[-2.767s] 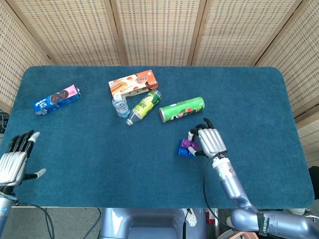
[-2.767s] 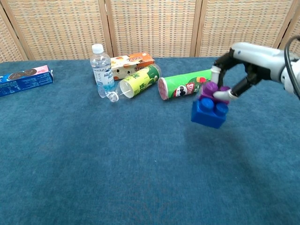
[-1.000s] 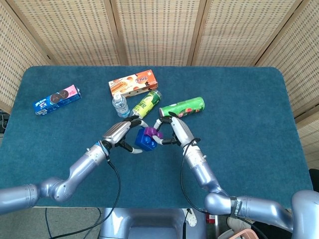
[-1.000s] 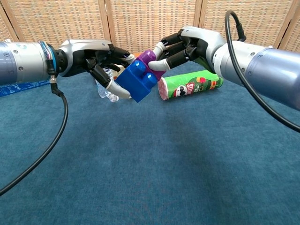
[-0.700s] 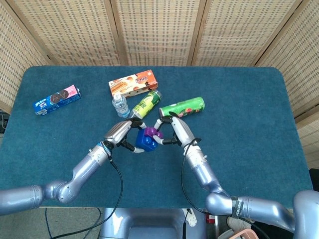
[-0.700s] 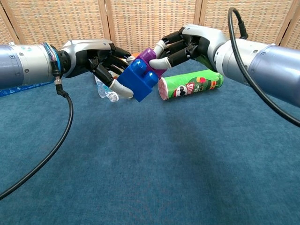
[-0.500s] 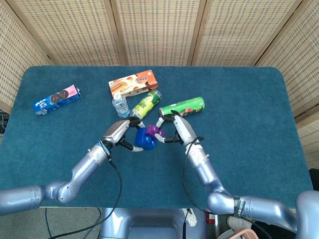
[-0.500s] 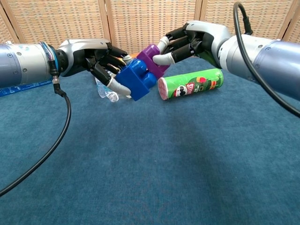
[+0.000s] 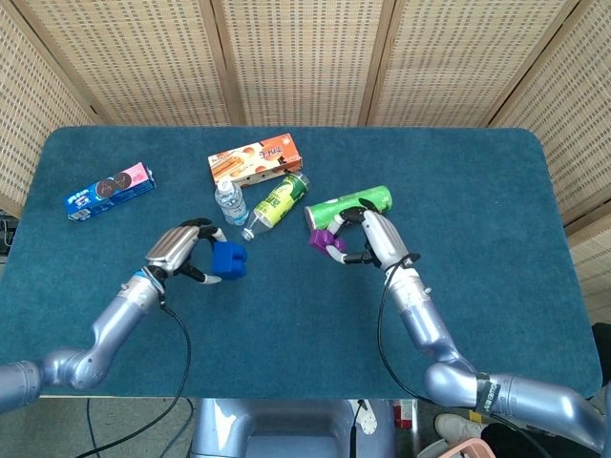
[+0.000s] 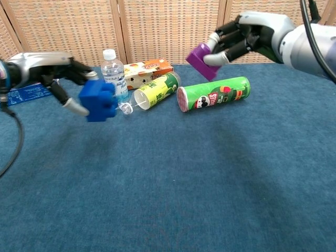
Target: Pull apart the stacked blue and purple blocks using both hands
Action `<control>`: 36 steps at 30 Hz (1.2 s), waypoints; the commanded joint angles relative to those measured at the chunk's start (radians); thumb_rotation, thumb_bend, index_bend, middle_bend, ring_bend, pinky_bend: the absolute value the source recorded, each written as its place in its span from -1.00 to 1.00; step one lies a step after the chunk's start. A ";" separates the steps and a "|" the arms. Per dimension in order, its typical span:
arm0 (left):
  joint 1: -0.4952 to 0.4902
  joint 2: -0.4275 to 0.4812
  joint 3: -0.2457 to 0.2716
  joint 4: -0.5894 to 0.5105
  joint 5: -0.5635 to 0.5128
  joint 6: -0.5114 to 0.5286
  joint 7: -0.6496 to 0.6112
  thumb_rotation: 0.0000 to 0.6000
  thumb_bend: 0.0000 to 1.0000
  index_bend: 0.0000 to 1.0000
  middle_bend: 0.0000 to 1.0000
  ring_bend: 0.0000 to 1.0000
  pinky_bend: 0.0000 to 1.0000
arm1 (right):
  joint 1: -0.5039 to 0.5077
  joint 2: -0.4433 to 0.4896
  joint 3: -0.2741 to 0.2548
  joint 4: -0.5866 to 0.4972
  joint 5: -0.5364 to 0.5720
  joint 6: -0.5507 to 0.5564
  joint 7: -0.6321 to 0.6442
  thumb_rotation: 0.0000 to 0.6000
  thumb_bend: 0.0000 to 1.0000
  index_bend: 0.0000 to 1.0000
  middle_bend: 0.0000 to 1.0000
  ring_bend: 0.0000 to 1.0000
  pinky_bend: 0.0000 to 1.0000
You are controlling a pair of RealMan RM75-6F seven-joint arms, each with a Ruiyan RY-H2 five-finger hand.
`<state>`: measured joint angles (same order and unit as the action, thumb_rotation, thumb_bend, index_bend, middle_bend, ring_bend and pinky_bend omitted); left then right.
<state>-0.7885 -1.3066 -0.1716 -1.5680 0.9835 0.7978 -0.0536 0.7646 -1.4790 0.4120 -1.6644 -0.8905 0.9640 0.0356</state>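
- From the head view, the left hand [image 9: 179, 250] holds the blue block [image 9: 228, 259] in its fingertips above the middle of the table [image 9: 496, 191], toward the left half.
- The right hand [image 9: 368, 236] pinches the purple block [image 9: 322, 239] between thumb and fingers; the two blocks are well apart, with bare cloth between them.
- Just behind the purple block lies a green chip can [image 9: 348, 208] on its side, close to the right hand's fingers.
- Between the hands and nearer the far edge lie a yellow-green bottle [image 9: 279, 201], tipped over, and a small water bottle [image 9: 230, 203] beside it.
- An orange snack box [image 9: 255, 159] sits behind those two, toward the far edge.
- A blue and pink cookie packet [image 9: 109, 190] lies near the left edge, well away from everything else.
- From the chest view, the left hand [image 10: 55, 73] grips the blue block [image 10: 98, 100] off the table, in front of the water bottle [image 10: 113, 77], which stands upright here.
- The right hand [image 10: 247, 37] holds the purple block [image 10: 201, 61] raised above the green chip can [image 10: 212, 93].
- The yellow-green bottle [image 10: 154, 90] lies with its capped neck toward the water bottle, and the orange snack box [image 10: 146, 72] sits behind it.
- The cookie packet [image 10: 23, 93] shows at the left edge, partly behind the left arm.
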 commanded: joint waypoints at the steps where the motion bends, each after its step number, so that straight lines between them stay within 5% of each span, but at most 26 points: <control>1: 0.030 0.022 0.039 0.045 0.046 0.020 0.021 1.00 -0.86 0.07 -0.02 -0.73 -0.77 | -0.010 0.022 -0.071 0.054 -0.053 -0.011 -0.069 1.00 -0.21 0.32 0.39 -0.50 -0.97; 5: 0.062 0.023 0.084 0.096 0.100 0.054 0.061 1.00 -0.86 0.01 -0.12 -0.73 -0.77 | -0.018 -0.004 -0.153 0.149 -0.146 0.005 -0.126 1.00 -0.21 0.32 0.39 -0.50 -0.97; 7: 0.071 0.020 0.096 0.110 0.095 0.049 0.075 1.00 -0.89 -0.13 -0.31 -0.76 -0.85 | -0.022 -0.031 -0.180 0.204 -0.182 0.016 -0.136 1.00 -0.23 0.16 0.27 -0.51 -0.97; 10: 0.071 0.023 0.107 0.119 0.070 0.007 0.088 1.00 -0.99 -0.80 -0.90 -0.97 -0.99 | -0.026 -0.056 -0.208 0.259 -0.224 0.009 -0.123 1.00 -0.76 -0.68 -0.56 -0.83 -0.99; 12: 0.067 0.032 0.116 0.117 0.062 -0.028 0.087 1.00 -1.00 -1.00 -1.00 -1.00 -1.00 | -0.025 -0.047 -0.225 0.264 -0.235 -0.019 -0.117 1.00 -1.00 -0.99 -0.97 -1.00 -1.00; 18: 0.114 0.067 0.105 0.084 0.109 0.037 0.029 1.00 -1.00 -1.00 -1.00 -1.00 -1.00 | -0.041 0.019 -0.248 0.210 -0.298 0.000 -0.131 1.00 -1.00 -1.00 -1.00 -1.00 -1.00; 25: 0.268 0.194 0.111 -0.037 0.170 0.305 0.026 1.00 -1.00 -1.00 -1.00 -1.00 -1.00 | -0.155 0.178 -0.322 0.099 -0.472 0.175 -0.114 1.00 -1.00 -1.00 -1.00 -1.00 -1.00; 36: 0.524 0.220 0.163 -0.187 0.226 0.684 0.098 1.00 -1.00 -1.00 -1.00 -1.00 -1.00 | -0.390 0.270 -0.436 0.186 -0.601 0.457 -0.093 1.00 -1.00 -1.00 -1.00 -1.00 -1.00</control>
<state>-0.3350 -1.0951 -0.0278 -1.7011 1.1814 1.3965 0.0129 0.4261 -1.2200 0.0022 -1.5127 -1.4590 1.3623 -0.0512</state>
